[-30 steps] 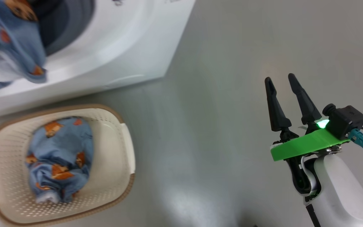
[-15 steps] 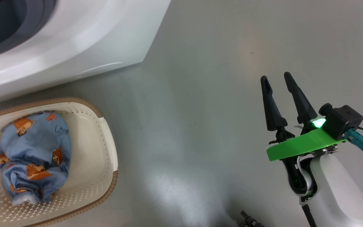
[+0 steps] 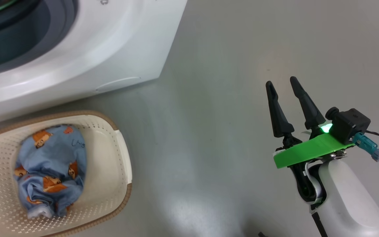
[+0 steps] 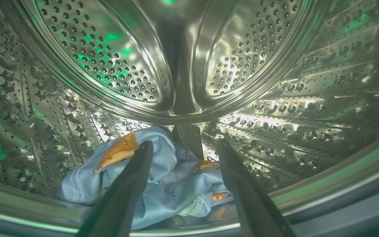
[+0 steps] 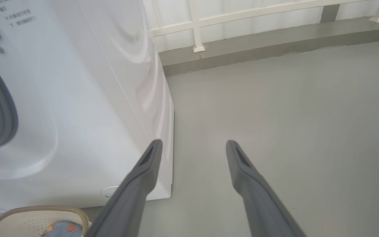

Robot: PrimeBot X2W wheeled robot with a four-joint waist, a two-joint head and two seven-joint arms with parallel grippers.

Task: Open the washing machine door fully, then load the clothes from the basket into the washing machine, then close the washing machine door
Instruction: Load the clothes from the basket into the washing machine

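Left gripper (image 4: pixel 184 142): fingers spread above clothes (image 4: pixel 173 179) seemingly lying free in drum (image 4: pixel 275 98) of washing machine (image 3: pixel 110 42); right gripper (image 3: pixel 281 81) fingers apart, empty; withdraw straight without snagging, then fetch basket (image 3: pixel 112 171) remainder.

One blue garment (image 4: pixel 173 187) lay crumpled at six o'clock in the washing machine (image 3: pixel 110 49) drum (image 4: pixel 127 65); another garment (image 3: pixel 49 171) sat in the cream basket (image 3: pixel 117 184).

L hand (image 4: pixel 184 143) opened; garment (image 4: pixel 173 184) let go, now lying in drum (image 4: pixel 110 65).
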